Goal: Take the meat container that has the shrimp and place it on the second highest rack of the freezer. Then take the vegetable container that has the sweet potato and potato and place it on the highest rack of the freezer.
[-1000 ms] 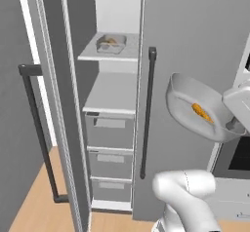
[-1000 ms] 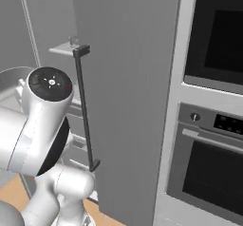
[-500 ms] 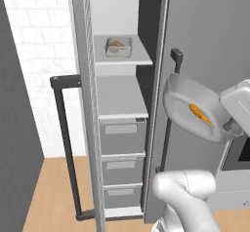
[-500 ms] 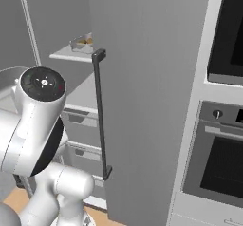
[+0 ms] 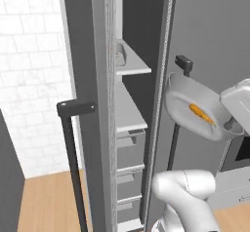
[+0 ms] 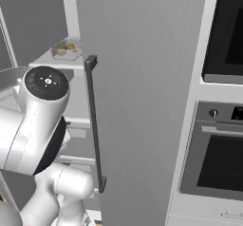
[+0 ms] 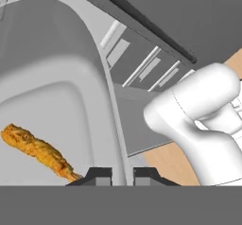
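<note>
Pinching the rim of the wide, shallow, rounded-square grey meat container, the dark two-finger jaws are clenched on its wall. A small curved orange shrimp lies inside the tilted tray, held in the air beside the dark bar handle of the tall grey steel freezer. Up on a pale shelf sits the small rectangular grey vegetable container with brown and yellowish lumps.

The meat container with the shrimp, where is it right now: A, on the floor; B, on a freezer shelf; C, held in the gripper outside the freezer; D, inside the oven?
C: the gripper is shut on the rim of the meat container, with the shrimp inside, in front of the freezer.
</note>
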Motion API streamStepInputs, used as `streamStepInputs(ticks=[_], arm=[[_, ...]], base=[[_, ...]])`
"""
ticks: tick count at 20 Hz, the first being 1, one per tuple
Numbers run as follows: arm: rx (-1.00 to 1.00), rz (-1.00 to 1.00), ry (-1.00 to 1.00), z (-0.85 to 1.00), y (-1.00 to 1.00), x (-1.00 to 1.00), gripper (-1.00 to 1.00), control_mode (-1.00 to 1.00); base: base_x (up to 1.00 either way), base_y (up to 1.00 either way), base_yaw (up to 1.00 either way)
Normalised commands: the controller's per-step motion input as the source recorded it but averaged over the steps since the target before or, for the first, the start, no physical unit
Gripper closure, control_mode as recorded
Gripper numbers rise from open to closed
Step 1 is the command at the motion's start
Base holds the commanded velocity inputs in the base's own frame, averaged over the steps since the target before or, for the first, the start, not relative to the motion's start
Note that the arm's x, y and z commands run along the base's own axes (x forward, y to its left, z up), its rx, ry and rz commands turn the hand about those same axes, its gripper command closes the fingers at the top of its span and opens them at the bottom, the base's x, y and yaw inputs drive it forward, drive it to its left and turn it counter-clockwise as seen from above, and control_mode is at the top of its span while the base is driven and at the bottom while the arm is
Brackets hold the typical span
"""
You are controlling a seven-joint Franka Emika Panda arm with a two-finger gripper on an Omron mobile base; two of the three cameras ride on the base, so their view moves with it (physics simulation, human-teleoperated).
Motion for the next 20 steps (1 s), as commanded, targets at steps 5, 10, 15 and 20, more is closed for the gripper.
streamStepInputs(ticks=[5,10,15,20], arm=[[0.00,0.00,0.00,0.00,0.00,0.00,1.00,1.00],[0.00,-0.15,0.01,-0.10,-0.01,0.23,1.00,-1.00],[0.00,-0.06,0.11,-0.67,0.03,0.54,1.00,-1.00],[0.07,0.03,0.03,-0.70,0.04,0.09,1.00,-1.00]], base=[[-0.16,0.49,-0.14],[0.00,0.00,0.00],[0.00,0.00,0.00],[0.00,0.00,0.00]])
